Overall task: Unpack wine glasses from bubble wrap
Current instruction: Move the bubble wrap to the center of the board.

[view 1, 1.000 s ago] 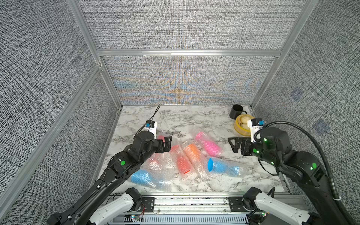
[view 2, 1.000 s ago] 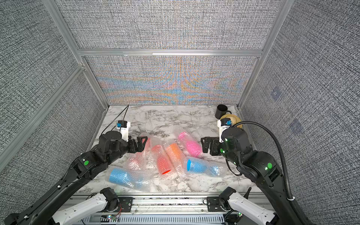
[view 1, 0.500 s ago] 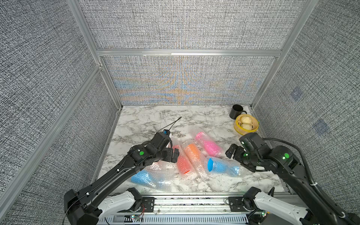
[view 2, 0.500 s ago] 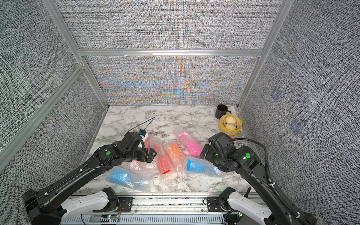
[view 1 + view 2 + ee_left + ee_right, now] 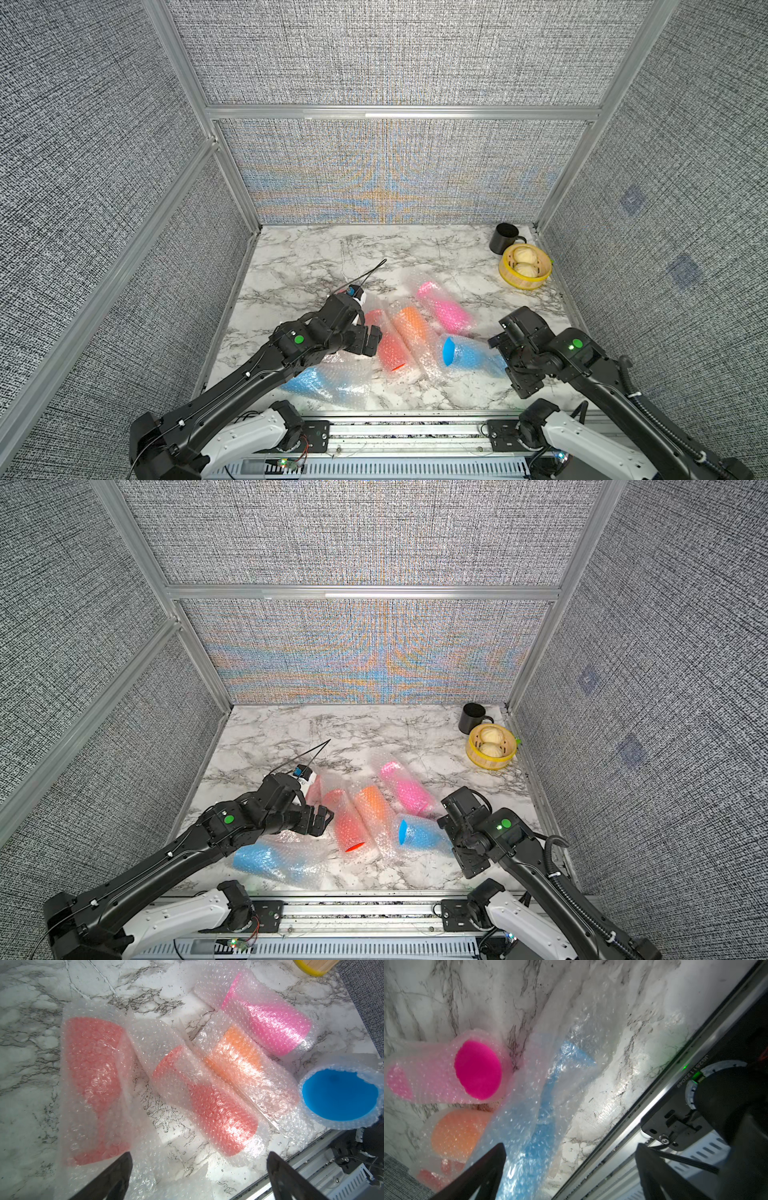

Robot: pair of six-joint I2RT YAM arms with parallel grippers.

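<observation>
Bubble wrap (image 5: 347, 388) clings to all six wine glasses on the marbled tabletop (image 5: 316, 257). None stands free, so the unpacking appears barely begun, with every sleeve left to strip.

Nearest the front rail (image 5: 415, 415), a blue goblet (image 5: 309, 380) lies on its side in its plastic, partly under the left arm. Just beyond, the right gripper (image 5: 570, 1147) hangs with jaws spread wide and empty above the stem end of the second blue goblet (image 5: 465, 353). That goblet's round end shows bare at the sleeve's opening.

The left gripper (image 5: 198, 1159), equally wide apart and holding nothing, hovers over loose plastic near a red goblet (image 5: 205, 1103) and its red twin (image 5: 93, 1084). Both lie flat and covered.

Farther back, the orange goblet (image 5: 411, 326) and pink goblet (image 5: 444, 307) rest side by side in their wraps.

In the far corner, well apart from the pile, a black mug (image 5: 503, 239) stands just beside a yellow basket (image 5: 524, 283) of buns.
</observation>
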